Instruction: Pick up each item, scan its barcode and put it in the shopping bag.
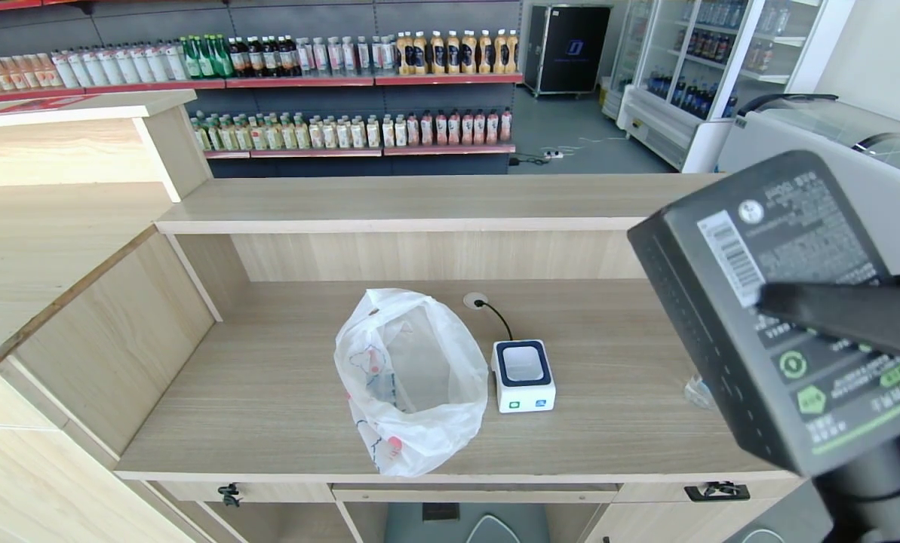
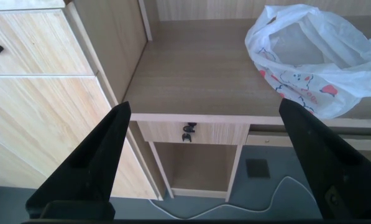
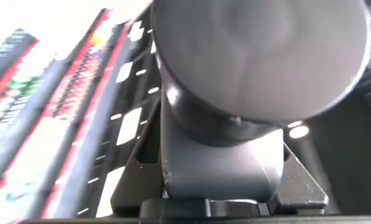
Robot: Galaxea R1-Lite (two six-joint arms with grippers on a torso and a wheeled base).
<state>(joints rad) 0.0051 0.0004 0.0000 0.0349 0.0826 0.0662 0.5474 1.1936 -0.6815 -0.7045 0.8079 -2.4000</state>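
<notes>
bottle (image 1: 729, 354) dark, boxy, in right pincer (image 1: 778, 302); shopping bag (image 1: 408, 385) crinkly translucent plastic.

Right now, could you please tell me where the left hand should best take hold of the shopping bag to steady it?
Probably the rim of the shopping bag on the robot's left, approached from the left above the counter. The mouth gapes upward, that edge is a free thin fold, and the scanner crowds the other side. The left hand is open on that side.
</notes>
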